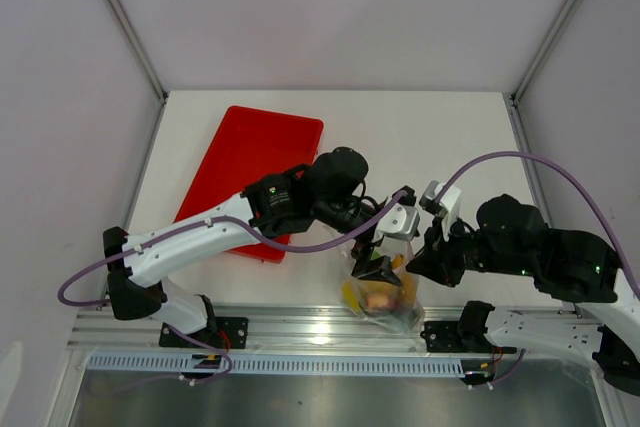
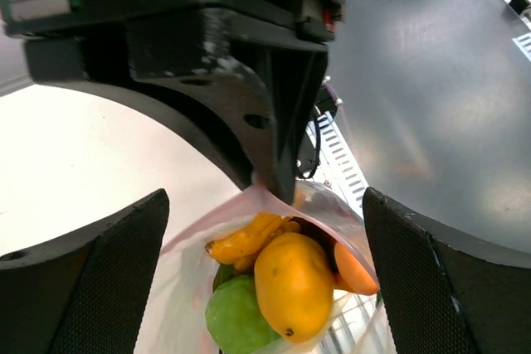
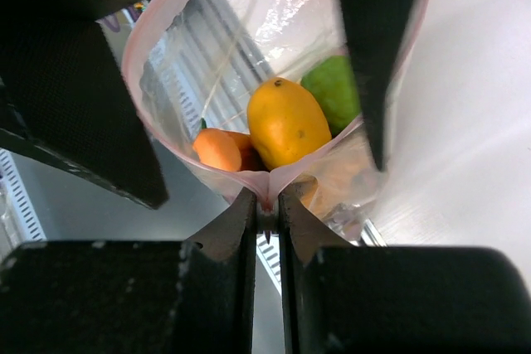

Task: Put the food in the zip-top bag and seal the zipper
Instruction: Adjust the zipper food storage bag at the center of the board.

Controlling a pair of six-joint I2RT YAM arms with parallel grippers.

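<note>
The clear zip-top bag hangs at the table's front edge with its mouth open. Inside it lie a yellow mango, a green lime, an orange fruit and orange bits. My right gripper is shut on the bag's pinkish zipper at one end of the mouth; in the top view it is to the right of the bag. My left gripper is open, one finger on either side of the bag's mouth, holding nothing. It is just above the bag.
A red tray lies at the back left of the white table. A metal rail runs along the front edge under the bag. Grey walls stand on both sides.
</note>
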